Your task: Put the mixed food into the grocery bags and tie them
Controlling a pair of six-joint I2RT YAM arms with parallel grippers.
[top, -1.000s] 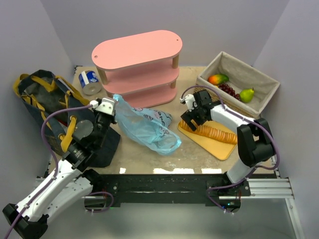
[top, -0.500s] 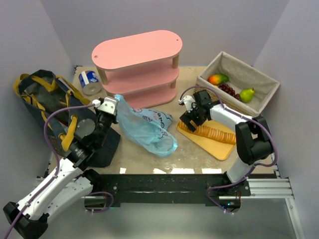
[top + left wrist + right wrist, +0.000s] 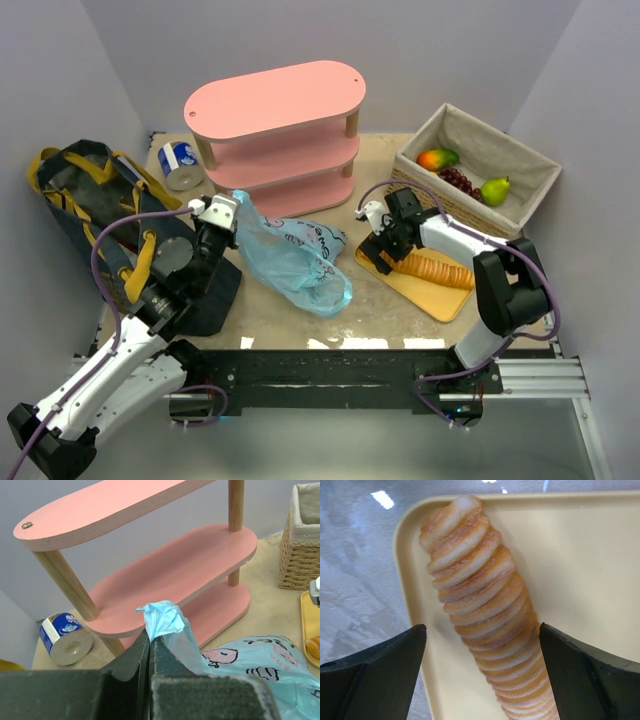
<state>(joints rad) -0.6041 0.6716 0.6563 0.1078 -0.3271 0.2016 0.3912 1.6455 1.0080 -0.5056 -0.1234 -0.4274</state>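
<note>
The thin light-blue patterned plastic bag [image 3: 292, 258] lies crumpled in the middle of the table. My left gripper [image 3: 231, 212] is shut on a bunched edge of that bag [image 3: 162, 620], lifted in front of the pink shelf; its jaws [image 3: 149, 636] are pressed together. The navy tote [image 3: 85, 195] with yellow handles sits at the far left. The long orange ridged bread [image 3: 432, 267] lies on a yellow tray [image 3: 445, 298]. My right gripper [image 3: 384, 243] is open over the bread's left end, one finger on either side of the bread [image 3: 485, 610], not touching it.
A wicker basket [image 3: 535, 170] at the back right holds a mango [image 3: 437, 158], dark grapes [image 3: 459, 180] and a pear [image 3: 495, 190]. A pink three-tier shelf [image 3: 275, 100] stands at the back centre. A blue-labelled roll [image 3: 180, 165] lies to its left.
My right gripper has dropped lower over the bread's left end, still open. The left gripper has stayed in place, still holding the bag's edge.
</note>
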